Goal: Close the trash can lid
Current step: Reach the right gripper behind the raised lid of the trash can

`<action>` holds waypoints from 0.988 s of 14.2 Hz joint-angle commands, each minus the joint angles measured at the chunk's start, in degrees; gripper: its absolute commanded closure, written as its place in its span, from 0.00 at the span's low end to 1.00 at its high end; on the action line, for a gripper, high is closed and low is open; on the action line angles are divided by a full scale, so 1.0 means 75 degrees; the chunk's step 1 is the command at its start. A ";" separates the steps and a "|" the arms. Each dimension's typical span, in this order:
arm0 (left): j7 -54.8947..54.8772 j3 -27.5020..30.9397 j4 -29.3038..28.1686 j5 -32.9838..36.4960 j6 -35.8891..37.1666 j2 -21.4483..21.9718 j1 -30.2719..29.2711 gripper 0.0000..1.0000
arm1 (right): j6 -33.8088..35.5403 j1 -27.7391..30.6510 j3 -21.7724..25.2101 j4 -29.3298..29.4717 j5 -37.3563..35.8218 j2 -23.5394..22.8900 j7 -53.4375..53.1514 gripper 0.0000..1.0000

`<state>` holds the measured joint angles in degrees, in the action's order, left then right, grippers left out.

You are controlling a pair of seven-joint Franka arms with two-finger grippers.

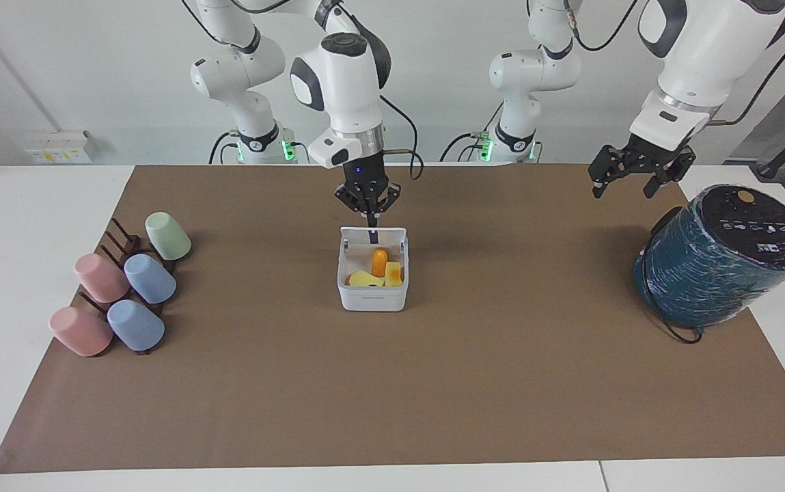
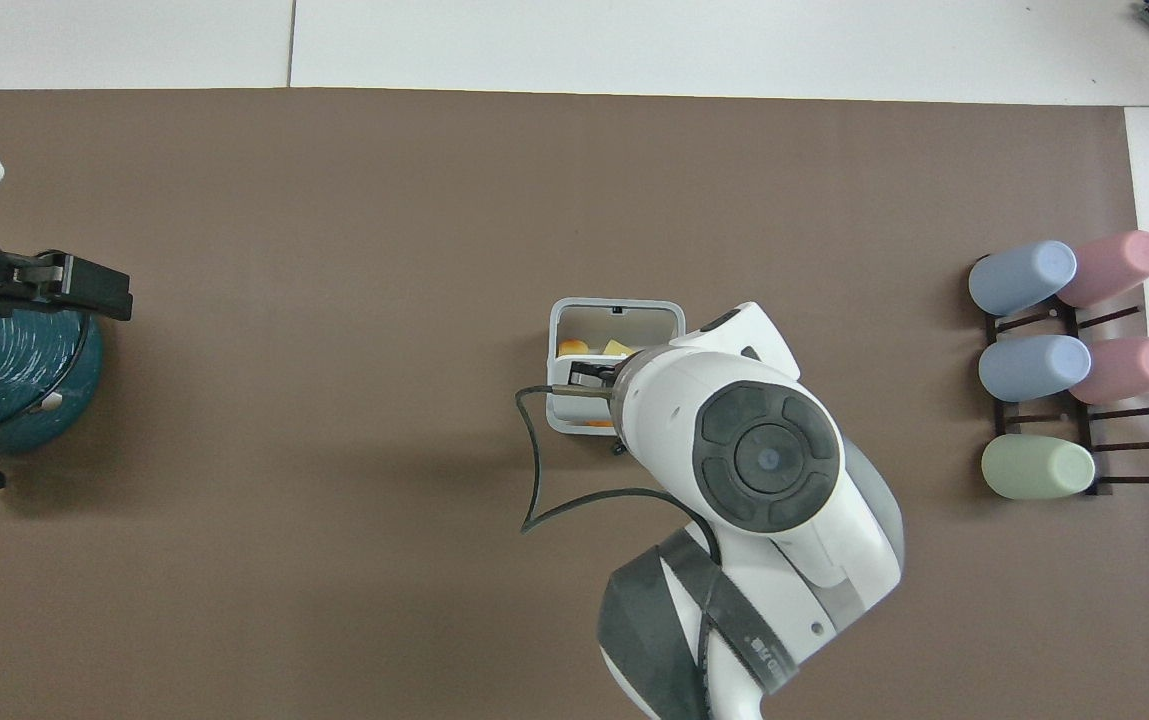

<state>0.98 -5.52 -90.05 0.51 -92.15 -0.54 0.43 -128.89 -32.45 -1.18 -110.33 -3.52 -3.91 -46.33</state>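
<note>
The white trash can [image 1: 372,297] stands mid-mat with yellow and orange toy foods inside. Its lid [image 1: 373,236] is hinged at the edge nearer the robots and leans partway down over the opening, a short piece of the blue stripe showing. My right gripper [image 1: 372,220] is shut, its tips touching the lid's top edge. In the overhead view the right arm's wrist [image 2: 764,460] covers only part of the lid and of the can [image 2: 617,310]. My left gripper [image 1: 628,183] is open and waits in the air beside the teal cylinder; it also shows in the overhead view [image 2: 94,287].
A big teal wrapped cylinder [image 1: 723,256] with a black top stands at the left arm's end of the mat [image 2: 4,370]. A dark rack with several pastel cups [image 1: 122,280] lies at the right arm's end [image 2: 1064,360].
</note>
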 commanded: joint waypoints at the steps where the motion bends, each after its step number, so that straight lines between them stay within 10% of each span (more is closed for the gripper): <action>1: -0.0048 -0.0014 -0.0274 -0.0080 -0.0041 0.0248 -0.0058 0.00 | -0.0508 0.0120 -0.0042 -0.0020 -0.0082 -0.0310 0.0178 1.00; 14: -0.0048 -0.0014 -0.0274 -0.0080 -0.0041 0.0237 -0.0058 0.00 | -0.1752 0.0530 -0.0054 -0.0020 -0.0199 -0.0909 0.0915 1.00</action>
<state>0.98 -5.52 -90.06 0.51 -92.15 -0.54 0.43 -141.08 -28.93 -1.20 -110.38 -4.12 -10.53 -40.91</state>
